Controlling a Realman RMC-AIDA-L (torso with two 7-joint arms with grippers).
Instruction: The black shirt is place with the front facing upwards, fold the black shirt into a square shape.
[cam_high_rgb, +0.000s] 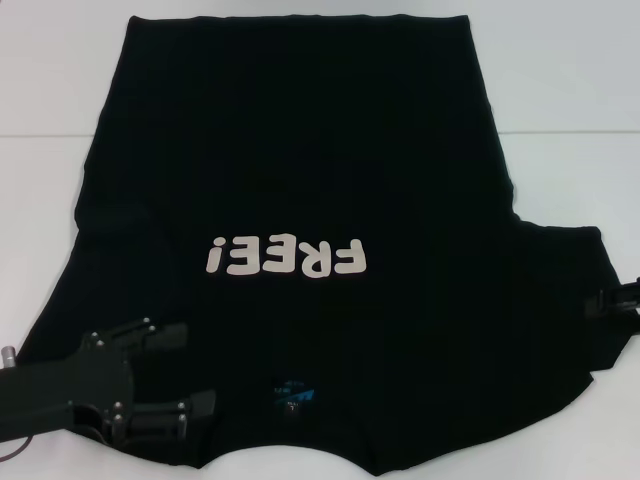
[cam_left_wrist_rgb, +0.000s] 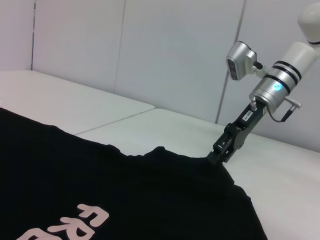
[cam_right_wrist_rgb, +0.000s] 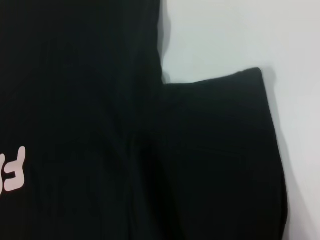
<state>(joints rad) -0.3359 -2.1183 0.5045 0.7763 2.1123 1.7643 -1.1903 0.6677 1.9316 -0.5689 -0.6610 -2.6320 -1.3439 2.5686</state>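
The white table carries everything here, its pale top showing on every side of the black shirt, with a thin seam line running across it behind the cloth. The black shirt lies spread flat on that top with its front up, hem at the far edge and collar toward the robot, so that the cream "FREE!" print reads upside down in the head view; the small blue neck label sits just inside the collar near the closest edge. The sleeve on the robot's right lies stretched out sideways on the table, its cuff edge straight against the white surface in the right wrist view. The left gripper hovers well above the shirt's near left shoulder area, its two dark fingers spread apart with bare cloth showing between them. The right gripper stands at the outer edge of the right sleeve, tip down against the fabric, and whether its fingers are parted or pinched on the cloth cannot be made out.
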